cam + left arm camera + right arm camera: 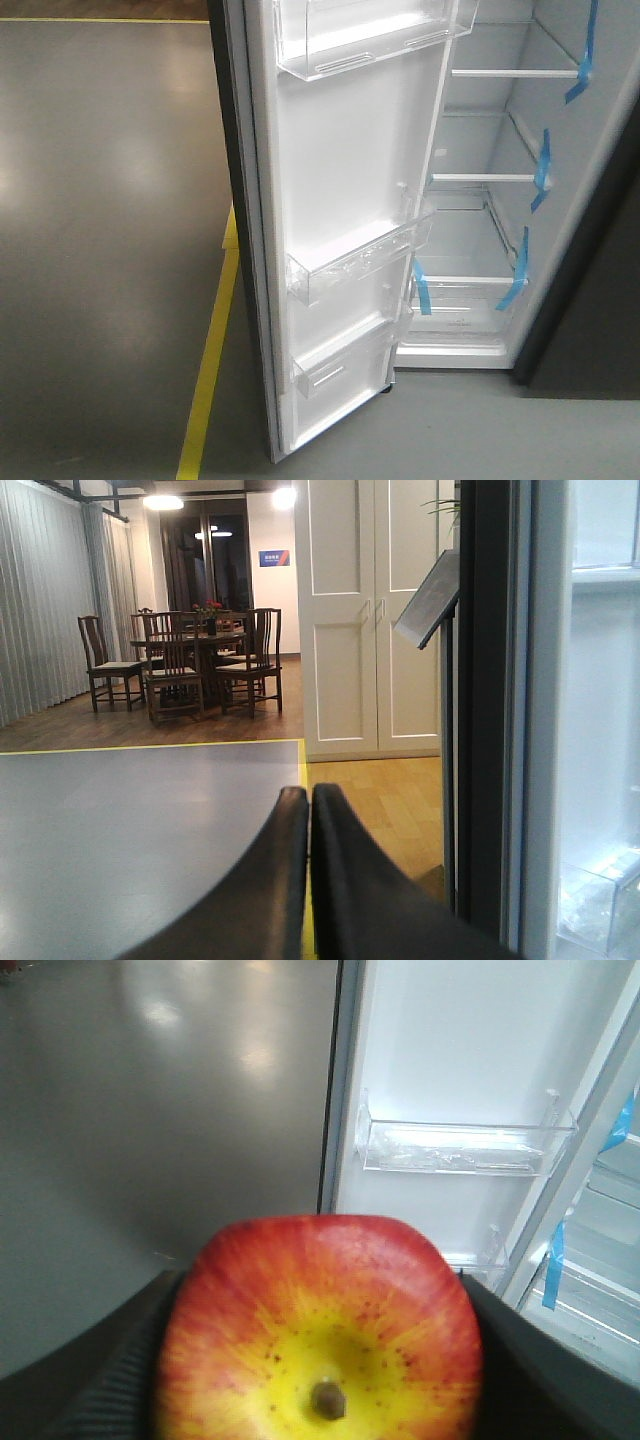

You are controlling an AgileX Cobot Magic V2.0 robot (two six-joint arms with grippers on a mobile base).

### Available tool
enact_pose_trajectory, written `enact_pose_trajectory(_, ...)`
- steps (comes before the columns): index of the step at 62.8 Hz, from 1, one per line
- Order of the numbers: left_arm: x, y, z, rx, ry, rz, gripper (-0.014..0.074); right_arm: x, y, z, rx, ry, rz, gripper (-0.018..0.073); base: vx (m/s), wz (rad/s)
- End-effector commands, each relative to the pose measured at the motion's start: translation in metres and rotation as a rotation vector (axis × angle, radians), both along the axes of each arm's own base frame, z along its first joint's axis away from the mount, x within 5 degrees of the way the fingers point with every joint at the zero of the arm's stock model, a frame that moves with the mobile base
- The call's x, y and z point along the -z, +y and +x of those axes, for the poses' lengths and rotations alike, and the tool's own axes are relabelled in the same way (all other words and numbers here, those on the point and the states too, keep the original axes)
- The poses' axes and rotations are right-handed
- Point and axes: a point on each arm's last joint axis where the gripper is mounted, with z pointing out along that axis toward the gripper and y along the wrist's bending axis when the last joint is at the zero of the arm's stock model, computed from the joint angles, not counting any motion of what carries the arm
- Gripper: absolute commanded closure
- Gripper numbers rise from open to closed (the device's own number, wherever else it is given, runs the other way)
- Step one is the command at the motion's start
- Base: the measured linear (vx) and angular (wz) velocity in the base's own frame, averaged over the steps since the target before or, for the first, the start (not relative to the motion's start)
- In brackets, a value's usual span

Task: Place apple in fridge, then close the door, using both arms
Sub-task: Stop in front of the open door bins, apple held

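The apple (318, 1330), red with a yellow starburst round its stem end, fills the lower part of the right wrist view and sits clamped between the two black fingers (110, 1380) of the right gripper (320, 1290), one finger pressing on each flank. It is outside the fridge: beyond it stands the white inner lining of the open door (340, 200) with a clear door bin (460, 1150), and the shelves (600, 1270) marked with blue tape (555, 1260) show only at the right edge of that view. The step in hand looks like the carry toward the compartment, with the placing and the closing not yet done. To do it well, the right arm would need to swing rightward past the door's bins, so that the apple does not clip their clear rims, then reach in over a taped shelf (480, 270) and lower the fruit until it rests before the fingers part; dropped from a height, so rounded a thing could roll off the front lip. The left gripper (309, 795) is pressed closed with nothing between its fingers, and looks along the door's dark edge (490, 680) toward a dining table and chairs (190, 660). That seems a fair waiting place for pushing the door afterwards, provided it holds off until the right arm is out of the opening.
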Motion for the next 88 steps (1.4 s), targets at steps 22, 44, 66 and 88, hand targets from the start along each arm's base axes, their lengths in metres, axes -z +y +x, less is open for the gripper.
enact_pose_trajectory(22, 0.0011, -0.0002, 0.0009, 0.002, -0.042, -0.006, 0.0603, -0.0129, 0.0008, 0.0032, 0.013, -0.065, 0.05, 0.0197, 0.12, 0.02)
enact_pose_trajectory(44, 0.0011, -0.0002, 0.0009, 0.002, -0.042, -0.006, 0.0603, -0.0129, 0.0008, 0.0032, 0.013, -0.065, 0.05, 0.0197, 0.09, 0.01)
enact_pose_trajectory(66, 0.0011, -0.0002, 0.0009, 0.002, -0.042, -0.006, 0.0603, -0.0129, 0.0008, 0.0032, 0.013, -0.065, 0.05, 0.0197, 0.07, 0.01)
enact_pose_trajectory(88, 0.0011, -0.0002, 0.0009, 0.002, -0.042, -0.006, 0.0603, -0.0129, 0.0008, 0.0032, 0.013, -0.065, 0.05, 0.0197, 0.06, 0.0)
